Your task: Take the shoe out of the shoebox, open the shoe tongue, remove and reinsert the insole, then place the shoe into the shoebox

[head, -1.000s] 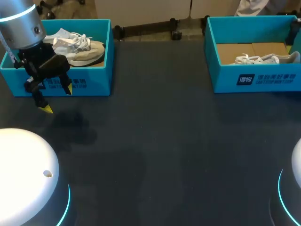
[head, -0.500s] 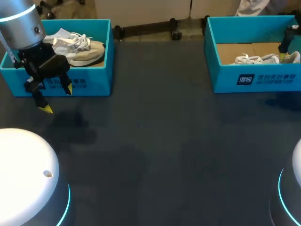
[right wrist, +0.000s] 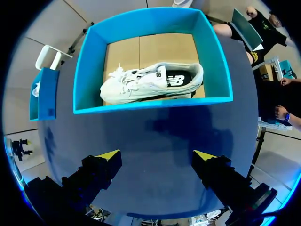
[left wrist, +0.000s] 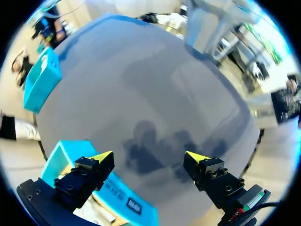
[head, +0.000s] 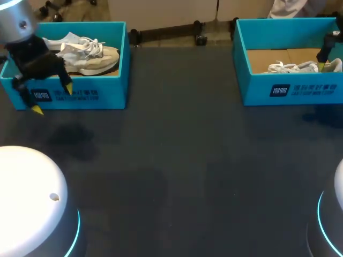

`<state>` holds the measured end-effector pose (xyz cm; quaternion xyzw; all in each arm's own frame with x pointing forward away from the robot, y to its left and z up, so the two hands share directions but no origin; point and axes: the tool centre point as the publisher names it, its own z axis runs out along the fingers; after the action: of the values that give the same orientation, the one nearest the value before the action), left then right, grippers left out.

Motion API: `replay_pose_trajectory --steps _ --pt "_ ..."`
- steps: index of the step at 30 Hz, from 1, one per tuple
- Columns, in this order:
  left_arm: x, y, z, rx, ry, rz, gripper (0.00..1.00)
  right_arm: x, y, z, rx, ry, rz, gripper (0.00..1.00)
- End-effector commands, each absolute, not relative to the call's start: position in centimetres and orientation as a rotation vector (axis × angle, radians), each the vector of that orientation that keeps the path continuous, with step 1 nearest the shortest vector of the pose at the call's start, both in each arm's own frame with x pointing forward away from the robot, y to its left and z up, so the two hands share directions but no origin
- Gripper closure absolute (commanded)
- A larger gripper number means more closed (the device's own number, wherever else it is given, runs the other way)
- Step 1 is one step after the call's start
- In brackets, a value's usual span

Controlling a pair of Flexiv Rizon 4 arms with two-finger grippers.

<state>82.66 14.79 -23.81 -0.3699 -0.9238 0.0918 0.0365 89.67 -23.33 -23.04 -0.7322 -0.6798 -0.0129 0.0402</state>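
Two blue shoeboxes stand at the table's far side. The left shoebox (head: 102,93) holds a grey-white shoe (head: 88,53). The right shoebox (head: 289,88) holds a white shoe (head: 297,67), which stands upright on the cardboard floor in the right wrist view (right wrist: 150,82). My left gripper (head: 52,99) hangs open and empty in front of the left shoebox's front wall (left wrist: 117,200). My right gripper (right wrist: 156,155) is open and empty above the table, on the near side of the right shoebox (right wrist: 155,104). One of its fingers (head: 325,52) shows at the box's right end.
Dark table surface (head: 182,160) stretches between and in front of the boxes. White rounded arm bases sit at the near left (head: 27,203) and near right (head: 338,187) corners.
My left gripper has shifted left and back toward the left shoebox. A right gripper finger came into view at the right box's end a second ago and has since held still.
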Motion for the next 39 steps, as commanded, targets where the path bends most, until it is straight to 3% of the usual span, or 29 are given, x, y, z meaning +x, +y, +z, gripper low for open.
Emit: replay_pose_trajectory --steps 1,20,36,39 --pt "87.0 17.0 -23.6 -1.441 -2.598 0.220 0.00 89.6 -23.3 -23.1 -2.244 -2.083 -0.043 0.00" --pt "97.8 27.6 -21.2 -1.877 -2.364 0.027 0.00 89.6 -23.3 -23.1 -2.244 -2.083 -0.043 0.00" --pt "97.8 27.6 -21.2 -1.877 -2.364 0.027 0.00 89.6 -23.3 -23.1 -2.244 -2.083 -0.043 0.00" --pt "101.1 28.5 -22.0 -1.873 -2.381 0.017 0.00 89.6 -23.3 -23.1 -2.244 -2.083 -0.043 0.00"
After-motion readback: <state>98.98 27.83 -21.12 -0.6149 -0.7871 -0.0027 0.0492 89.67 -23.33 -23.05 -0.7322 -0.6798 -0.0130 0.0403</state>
